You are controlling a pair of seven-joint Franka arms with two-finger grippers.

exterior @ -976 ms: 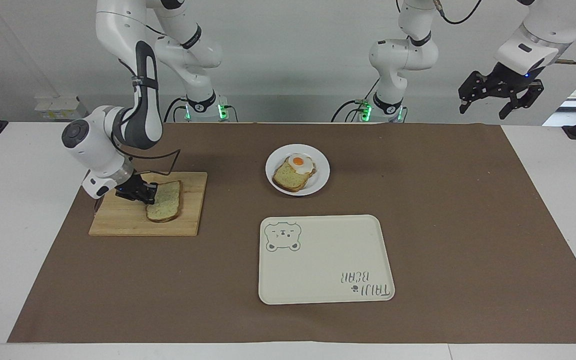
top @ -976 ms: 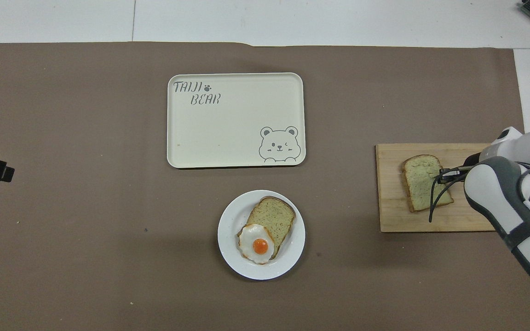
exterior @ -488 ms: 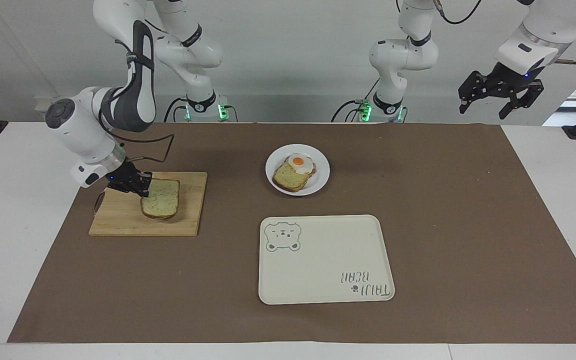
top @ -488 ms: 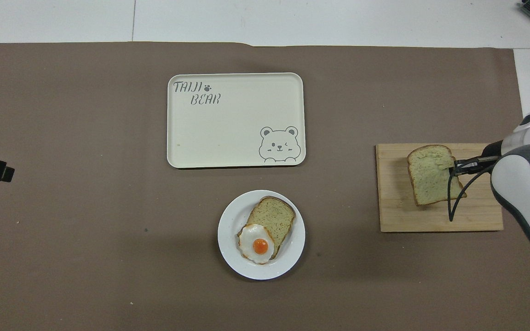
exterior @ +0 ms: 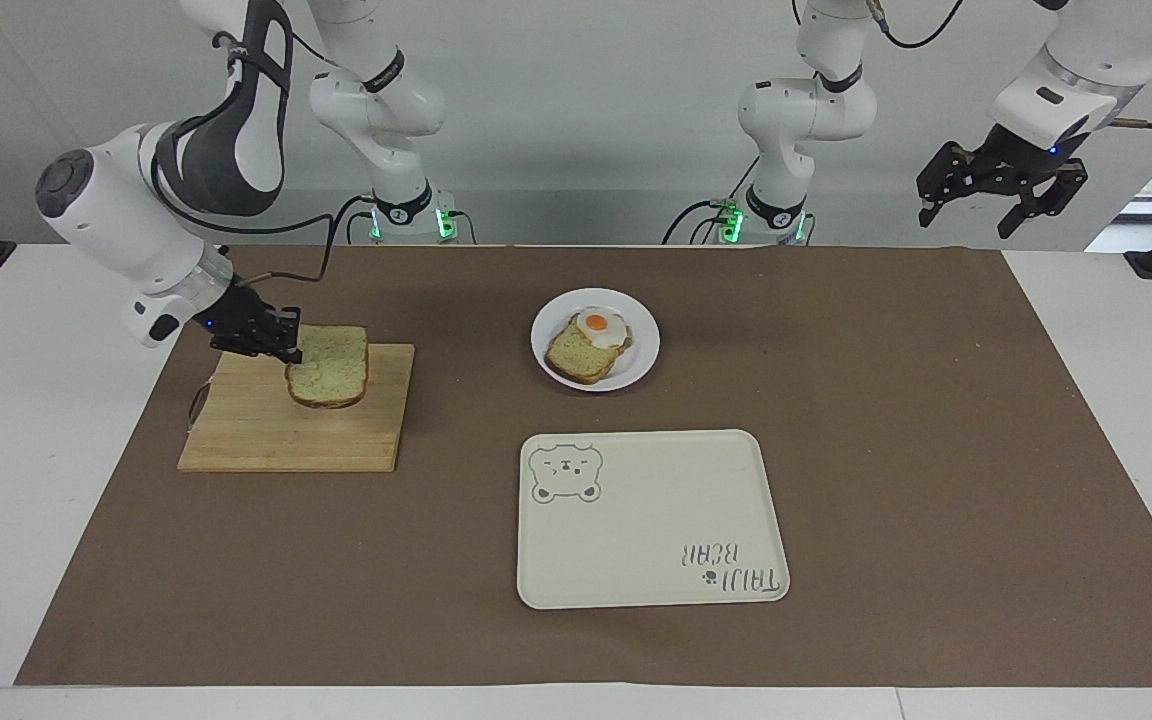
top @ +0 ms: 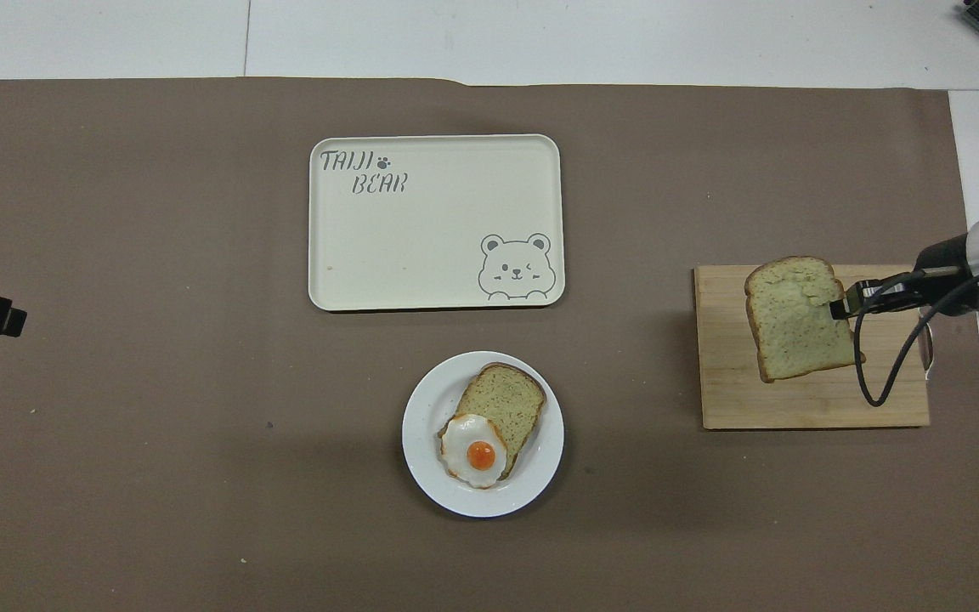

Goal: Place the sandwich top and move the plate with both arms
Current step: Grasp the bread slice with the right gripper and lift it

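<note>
Right hand [exterior: 288, 345] clenched on sandwich top [exterior: 328, 366], held over cutting board [exterior: 266, 440]. Left hand [exterior: 998, 200] released, waiting aloft. Plate [exterior: 636, 360] with egg-topped slice [exterior: 588, 346] mid-surface, nearer the robots than tray [exterior: 656, 560].

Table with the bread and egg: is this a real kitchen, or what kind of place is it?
Probably a robot lab, not a kitchen: two robot arms, the right gripper holding the sandwich top above a cutting board, on brown paper.

White surface [exterior: 26, 420], brown paper mat [exterior: 936, 450] spread over it, wooden cutting board [exterior: 266, 440], white plate [exterior: 548, 322], cream bear tray [exterior: 651, 520] on the mat
</note>
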